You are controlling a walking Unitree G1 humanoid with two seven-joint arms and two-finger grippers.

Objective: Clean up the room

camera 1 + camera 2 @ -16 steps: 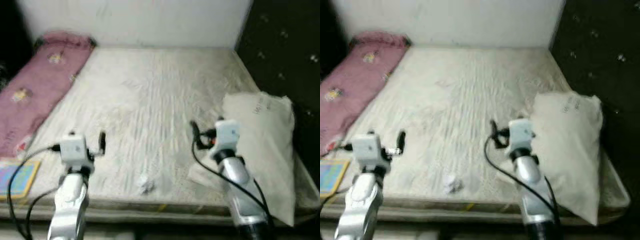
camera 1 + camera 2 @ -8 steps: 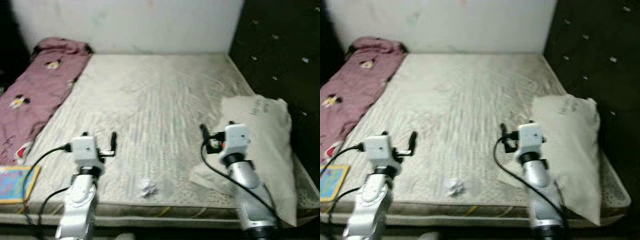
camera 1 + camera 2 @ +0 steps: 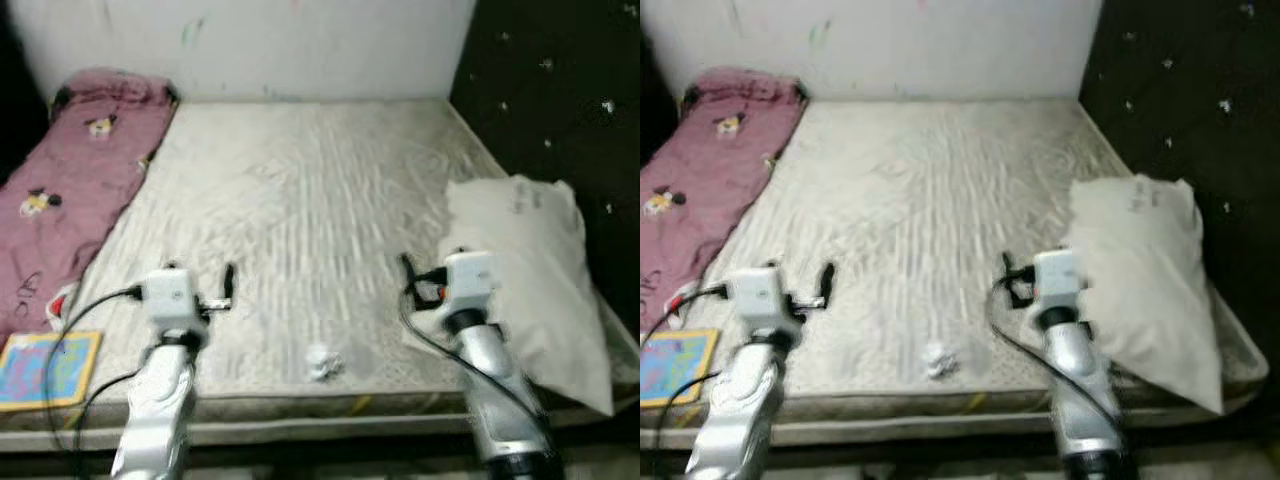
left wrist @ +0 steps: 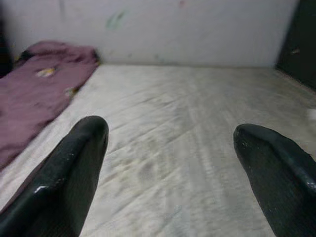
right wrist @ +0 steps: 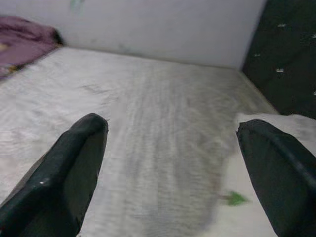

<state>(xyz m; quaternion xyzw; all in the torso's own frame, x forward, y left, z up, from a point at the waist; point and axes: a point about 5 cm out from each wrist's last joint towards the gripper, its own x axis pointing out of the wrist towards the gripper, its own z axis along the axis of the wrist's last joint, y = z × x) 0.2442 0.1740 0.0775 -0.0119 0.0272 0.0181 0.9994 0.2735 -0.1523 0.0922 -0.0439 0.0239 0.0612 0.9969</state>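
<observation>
Presently, item one: wad (image 3: 321,362), small crumpled white scrap, probably paper, lying on the bed (image 3: 300,200) near its front edge, between the two arms and untouched. Compared with a second ago it sits more central and the view frames the bed a little differently; the whole picture has shifted, so the camera moved, not the wad. Judged meaning: the robot is squaring up to the bed, and the wad is likely the first pick. Item two: left claw (image 4: 170,163), spread wide and holding nothing, hovering over the mattress left of the wad. Item three: right claw (image 5: 173,163), likewise spread and holding nothing, hovering right of the wad, just beside the pillow (image 3: 530,270). Item four: pillow, white, slumped at the bed's right edge against the dark wall (image 3: 560,90). Item five: blanket (image 3: 70,190), pink with small printed figures, heaped along the left side. Item six: book (image 3: 45,370), flat, colourful cover, at the front left corner. Containers: none identified, so where the wad should go cannot be told.
</observation>
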